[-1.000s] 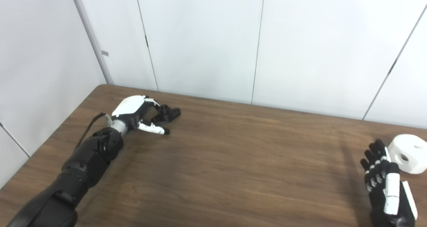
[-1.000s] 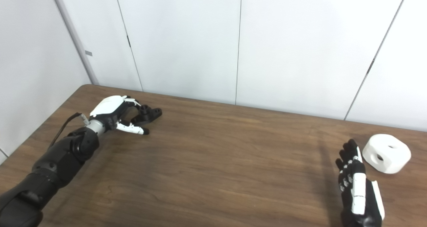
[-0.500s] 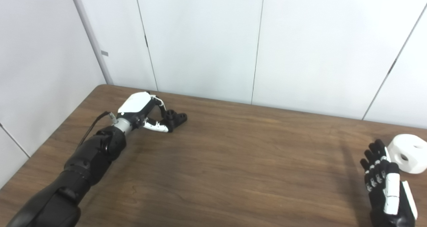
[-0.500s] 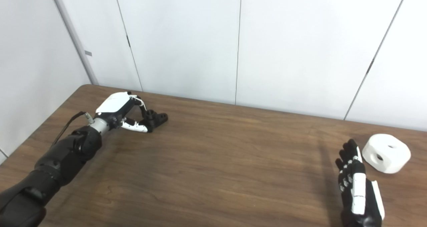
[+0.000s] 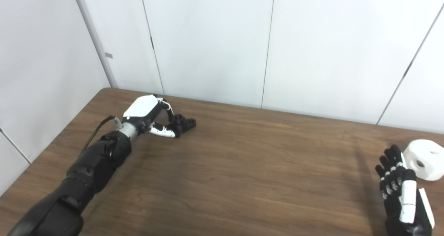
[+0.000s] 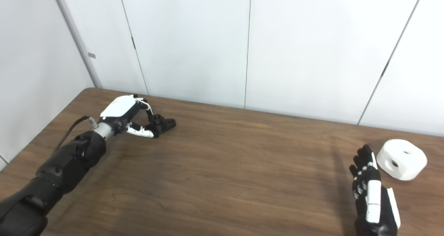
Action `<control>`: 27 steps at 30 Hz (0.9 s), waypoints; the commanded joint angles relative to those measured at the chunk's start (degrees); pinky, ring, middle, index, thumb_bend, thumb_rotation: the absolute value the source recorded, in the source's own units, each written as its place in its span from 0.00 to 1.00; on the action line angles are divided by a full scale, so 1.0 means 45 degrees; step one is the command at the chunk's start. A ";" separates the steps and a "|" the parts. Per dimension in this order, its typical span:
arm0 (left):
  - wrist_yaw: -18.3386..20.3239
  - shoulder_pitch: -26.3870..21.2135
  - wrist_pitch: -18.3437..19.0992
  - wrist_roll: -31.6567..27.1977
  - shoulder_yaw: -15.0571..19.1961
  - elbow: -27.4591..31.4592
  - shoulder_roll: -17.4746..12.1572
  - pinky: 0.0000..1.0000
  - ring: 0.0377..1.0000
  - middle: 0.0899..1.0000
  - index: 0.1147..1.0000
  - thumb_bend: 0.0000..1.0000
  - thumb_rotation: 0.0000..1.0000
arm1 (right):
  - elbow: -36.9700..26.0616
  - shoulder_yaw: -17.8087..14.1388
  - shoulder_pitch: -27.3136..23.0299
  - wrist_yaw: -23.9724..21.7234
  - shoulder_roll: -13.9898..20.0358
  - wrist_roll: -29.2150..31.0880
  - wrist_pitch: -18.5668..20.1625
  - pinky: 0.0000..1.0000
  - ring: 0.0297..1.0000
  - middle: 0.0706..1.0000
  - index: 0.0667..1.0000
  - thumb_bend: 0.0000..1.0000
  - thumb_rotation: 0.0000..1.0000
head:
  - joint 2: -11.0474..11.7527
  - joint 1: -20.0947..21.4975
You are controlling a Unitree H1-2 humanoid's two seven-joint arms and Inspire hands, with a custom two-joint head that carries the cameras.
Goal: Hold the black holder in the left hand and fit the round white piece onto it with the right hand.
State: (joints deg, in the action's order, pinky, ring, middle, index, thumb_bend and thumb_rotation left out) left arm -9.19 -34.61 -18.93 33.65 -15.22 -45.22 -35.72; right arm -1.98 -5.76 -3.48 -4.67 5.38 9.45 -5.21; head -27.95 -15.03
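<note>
The step in hand is the pickup of the holder [image 5: 182, 122], a small black part lying on the worktop [image 5: 236, 166] at the far left, near the wall. The left hand [image 5: 149, 116] has its fingers [image 5: 169, 113] curled over the near end of the holder and its thumb low on the near side, so they look to be pinching it. The holder seems to rest on the wood, and I cannot tell how firm the grip is; I judge the grasp begun, not lifted.

The right hand [image 6: 373, 198] sits at the near right edge, palm turned inward, fingers straight and apart, grasping nothing. The white piece [image 6: 401, 159], round with holes in its top and side, lies just beyond and to the right of that hand, close to it but not touching.

Next, I judge, the left hand must tighten and raise the holder clear of the wood, turned so its fitting end faces the middle. The right hand then needs to reach a little right and far, close round the white piece, and bring it across.

Nothing else lies on the worktop between the two parts, so the path is open. The likely trouble is the small holder slipping or twisting in a shallow pinch, and the white piece sitting close to the right edge.
</note>
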 commanded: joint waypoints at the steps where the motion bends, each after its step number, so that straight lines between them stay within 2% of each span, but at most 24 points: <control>1: -0.0228 -0.0195 -0.0218 -0.0253 0.0243 0.0660 0.0058 1.00 0.93 0.70 0.42 0.52 0.05 | -0.0565 -0.0042 -0.0300 0.0008 0.0051 -0.0035 -0.0418 1.00 1.00 1.00 0.99 0.50 1.00 | -0.0047 0.0126; 6: -0.0014 0.0374 -0.0201 -0.0514 0.0482 0.1772 0.0659 1.00 0.96 0.72 0.42 0.52 0.05 | -0.0717 -0.0028 -0.0221 0.0074 0.0058 -0.0090 -0.0395 1.00 1.00 0.99 0.98 0.52 1.00 | -0.0121 0.0454; 11: 0.0257 0.0931 -0.0085 -0.0506 0.0465 0.2965 0.1247 1.00 0.93 0.69 0.42 0.52 0.05 | -0.0812 -0.0059 -0.0190 0.0062 0.0094 -0.0088 -0.0409 1.00 1.00 0.99 0.98 0.55 1.00 | -0.0281 0.0766; 17: 0.0644 0.1834 -0.0012 -0.0268 0.0193 0.4476 0.1984 1.00 0.93 0.70 0.41 0.52 0.05 | -0.1077 -0.0124 -0.0234 0.0214 0.0105 -0.0245 -0.0142 1.00 1.00 0.97 0.95 0.58 1.00 | -0.0412 0.1176; 27: 0.1316 0.2877 -0.0118 0.0103 -0.0328 0.5724 0.2652 1.00 0.94 0.70 0.41 0.52 0.05 | -0.1504 0.0036 -0.0232 0.0341 -0.0142 -0.0358 0.0204 1.00 1.00 0.97 0.94 0.59 1.00 | -0.0686 0.1956</control>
State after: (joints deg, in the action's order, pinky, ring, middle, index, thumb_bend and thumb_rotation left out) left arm -4.18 -21.52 -18.98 33.16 -16.23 -20.55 -23.24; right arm -6.21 -5.76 -3.28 -3.37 5.02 7.83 -3.76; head -31.02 -6.15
